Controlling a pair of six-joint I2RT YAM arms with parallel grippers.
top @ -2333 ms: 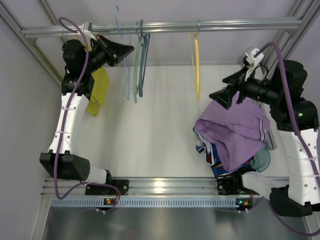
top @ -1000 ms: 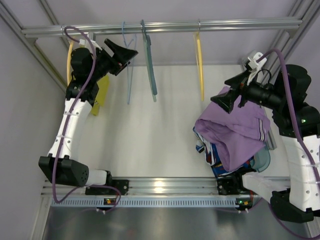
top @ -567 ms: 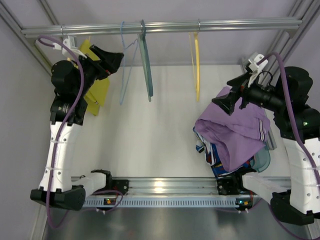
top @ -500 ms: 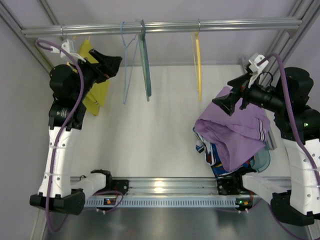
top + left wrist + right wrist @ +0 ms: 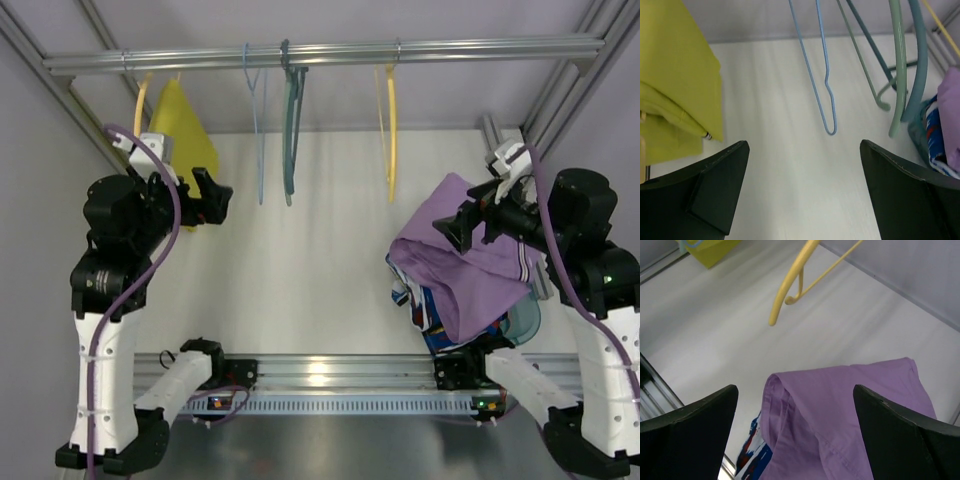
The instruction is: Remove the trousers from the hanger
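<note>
The lilac trousers (image 5: 470, 270) lie crumpled on a heap of clothes at the right of the table, apart from the hanger. In the right wrist view the trousers (image 5: 855, 415) fill the lower right. The thin pale-blue hanger (image 5: 257, 130) hangs bare from the top rail, and the left wrist view shows the hanger (image 5: 822, 75) ahead. My left gripper (image 5: 222, 197) is open and empty, below and left of the hanger; its jaws (image 5: 804, 143) frame bare table. My right gripper (image 5: 450, 228) hovers open over the trousers' upper left edge, with nothing gripped between its jaws (image 5: 795, 387).
A mustard-yellow garment (image 5: 185, 125) hangs at the rail's left end, close to my left arm. A teal-green hanger (image 5: 290, 130) hangs beside the blue one, and a yellow hanger (image 5: 390, 120) further right. Blue-white-red patterned clothes (image 5: 425, 310) lie under the trousers. The metal rail (image 5: 450, 48) spans the back.
My left arm has drawn back from the rail, down and to the left, its jaws opening fully. The hangers have swung back to hang straight. The right gripper has shifted slightly right and opened wider.
</note>
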